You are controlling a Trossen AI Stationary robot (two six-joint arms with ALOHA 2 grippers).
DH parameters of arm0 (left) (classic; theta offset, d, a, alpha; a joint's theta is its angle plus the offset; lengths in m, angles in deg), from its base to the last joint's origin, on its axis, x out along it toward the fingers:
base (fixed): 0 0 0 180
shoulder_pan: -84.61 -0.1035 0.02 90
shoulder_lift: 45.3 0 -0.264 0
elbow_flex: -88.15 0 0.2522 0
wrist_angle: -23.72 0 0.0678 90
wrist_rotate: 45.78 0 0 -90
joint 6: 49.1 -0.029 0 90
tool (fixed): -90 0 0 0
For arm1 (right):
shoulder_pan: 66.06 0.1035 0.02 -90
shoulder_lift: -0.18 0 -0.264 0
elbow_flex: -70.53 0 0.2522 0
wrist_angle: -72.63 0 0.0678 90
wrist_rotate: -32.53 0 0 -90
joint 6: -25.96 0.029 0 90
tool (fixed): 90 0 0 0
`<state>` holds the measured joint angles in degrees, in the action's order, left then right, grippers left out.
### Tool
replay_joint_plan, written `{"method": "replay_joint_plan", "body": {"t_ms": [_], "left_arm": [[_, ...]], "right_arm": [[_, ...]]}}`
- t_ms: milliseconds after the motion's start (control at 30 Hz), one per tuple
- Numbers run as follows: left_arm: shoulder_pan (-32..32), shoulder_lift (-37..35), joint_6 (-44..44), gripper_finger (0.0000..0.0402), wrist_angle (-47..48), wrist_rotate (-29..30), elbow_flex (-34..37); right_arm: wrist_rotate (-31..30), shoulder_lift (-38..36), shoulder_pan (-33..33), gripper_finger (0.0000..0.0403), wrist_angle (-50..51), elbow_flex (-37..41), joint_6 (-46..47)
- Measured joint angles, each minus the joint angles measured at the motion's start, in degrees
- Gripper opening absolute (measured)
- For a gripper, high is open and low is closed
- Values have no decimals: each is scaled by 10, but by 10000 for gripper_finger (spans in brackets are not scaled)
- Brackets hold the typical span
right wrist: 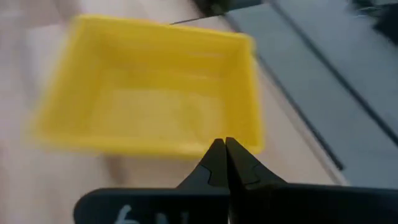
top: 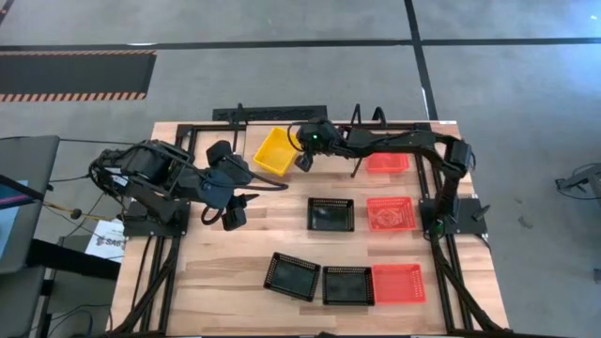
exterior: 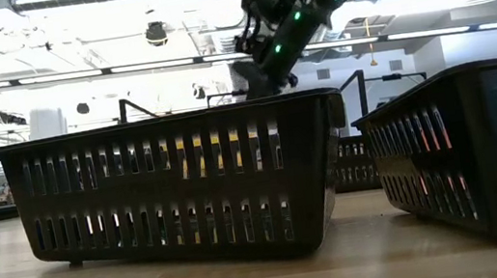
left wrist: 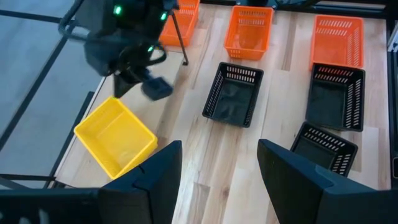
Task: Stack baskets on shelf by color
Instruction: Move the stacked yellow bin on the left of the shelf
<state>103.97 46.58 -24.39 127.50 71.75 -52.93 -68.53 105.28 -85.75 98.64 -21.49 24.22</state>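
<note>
1. High view: the yellow basket (top: 275,150) lies skewed at the worktop's (top: 244,272) far edge, likely so because the right hand (top: 304,161), fingers pressed together and empty, hovers beside its rim.
2. It is shallow, rectangular and empty.
3. Left hand (top: 234,218) waits spread, holding nothing.

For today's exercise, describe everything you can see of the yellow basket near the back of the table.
The yellow rectangular plastic basket is a shallow open tray with sloping walls and a flat floor, and looks empty. It sits turned at an angle to the table's edges near the back of the light wooden tabletop, apart from the black and orange baskets. The shut right gripper is just beside its rim; whether the two touch cannot be told.
</note>
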Motion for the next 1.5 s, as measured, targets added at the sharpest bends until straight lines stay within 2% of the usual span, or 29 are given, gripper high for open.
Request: {"method": "replay_joint_plan", "body": {"t_ms": [67, 200, 300, 367, 433, 633, 767, 1100, 1267, 1500], "left_arm": [[0, 0, 0, 199, 0, 0, 0], [0, 0, -11, 199, 0, 1, 0], [0, 0, -16, 199, 0, 1, 0], [0, 0, -16, 199, 0, 1, 0], [0, 0, -16, 199, 0, 1, 0], [0, 0, -13, 199, 0, 0, 0], [0, 0, -13, 199, 0, 0, 0], [0, 0, -10, 199, 0, 1, 0], [0, 0, -1, 198, 0, 1, 0], [0, 0, 0, 198, 0, 1, 0]], "right_arm": [[36, -22, 6, 0, 32, 0, -1], [150, -47, 11, 0, 66, 0, 6], [218, -38, 14, 0, 61, -1, 8], [242, -22, 17, 0, 58, -1, 8], [241, 0, 18, 0, 53, -1, 8], [144, 51, 13, 0, 53, -8, 7], [107, 69, 4, 0, 51, -33, -16], [93, 79, -21, 0, 40, -106, -74], [93, 78, -35, 0, 42, -127, -75], [96, 78, -18, 0, 183, -134, -65]]}}
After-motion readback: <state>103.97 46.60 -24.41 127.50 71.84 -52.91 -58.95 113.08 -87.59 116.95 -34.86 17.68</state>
